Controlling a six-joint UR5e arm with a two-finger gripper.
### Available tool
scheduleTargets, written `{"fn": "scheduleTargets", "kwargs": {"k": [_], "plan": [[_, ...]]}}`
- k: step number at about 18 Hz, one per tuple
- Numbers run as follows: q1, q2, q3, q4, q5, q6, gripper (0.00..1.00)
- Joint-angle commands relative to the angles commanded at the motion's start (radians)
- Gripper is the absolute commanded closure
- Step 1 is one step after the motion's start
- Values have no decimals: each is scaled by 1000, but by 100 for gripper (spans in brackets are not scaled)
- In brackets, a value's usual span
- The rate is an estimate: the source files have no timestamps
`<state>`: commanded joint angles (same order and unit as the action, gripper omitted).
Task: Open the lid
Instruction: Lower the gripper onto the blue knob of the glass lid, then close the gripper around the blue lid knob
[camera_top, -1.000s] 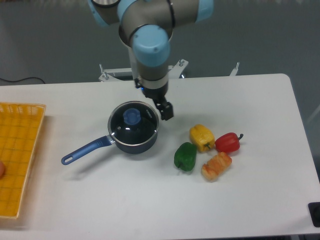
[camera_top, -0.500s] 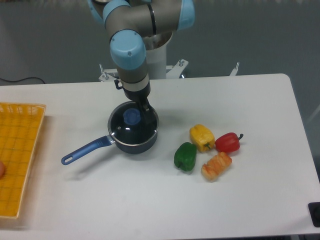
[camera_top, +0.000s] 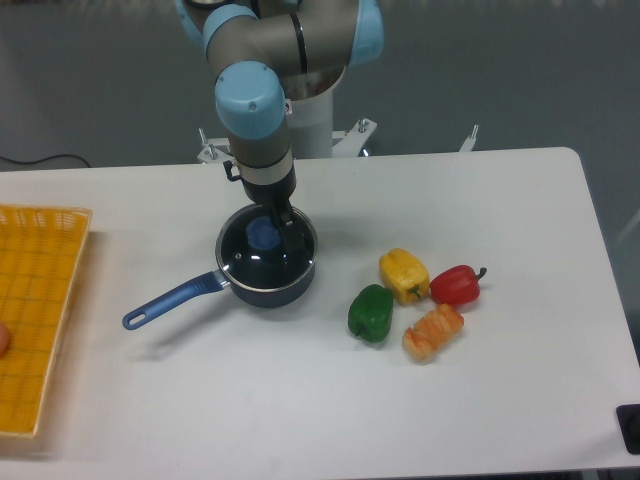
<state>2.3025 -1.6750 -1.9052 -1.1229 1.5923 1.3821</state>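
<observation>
The lid (camera_top: 252, 258), a glass disc with a metal rim and a light-blue knob (camera_top: 262, 234), sits closed on the dark blue saucepan (camera_top: 270, 291) at the table's middle left. My gripper (camera_top: 274, 228) hangs straight over the lid and is open. One dark finger (camera_top: 294, 236) shows just right of the knob and stands apart from it. The other finger is hidden behind the wrist. The saucepan's long handle (camera_top: 165, 303) points to the front left.
A yellow basket (camera_top: 35, 310) lies at the left edge of the table. Right of the pan lie a green pepper (camera_top: 371, 313), a yellow pepper (camera_top: 403, 274), a red pepper (camera_top: 457, 285) and an orange piece of food (camera_top: 433, 332).
The arm has swung left from beside the pan's right rim to over the lid, and the gripper has come down closer to the knob. The lid and pan have not moved.
</observation>
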Motion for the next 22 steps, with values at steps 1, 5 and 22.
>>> {"fn": "scheduleTargets", "kwargs": {"k": [1, 5, 22], "plan": [[-2, -2, -2, 0, 0, 0, 0], [-3, -2, -12, 0, -2, 0, 0], [-32, -23, -46, 54, 3, -14, 0]]}}
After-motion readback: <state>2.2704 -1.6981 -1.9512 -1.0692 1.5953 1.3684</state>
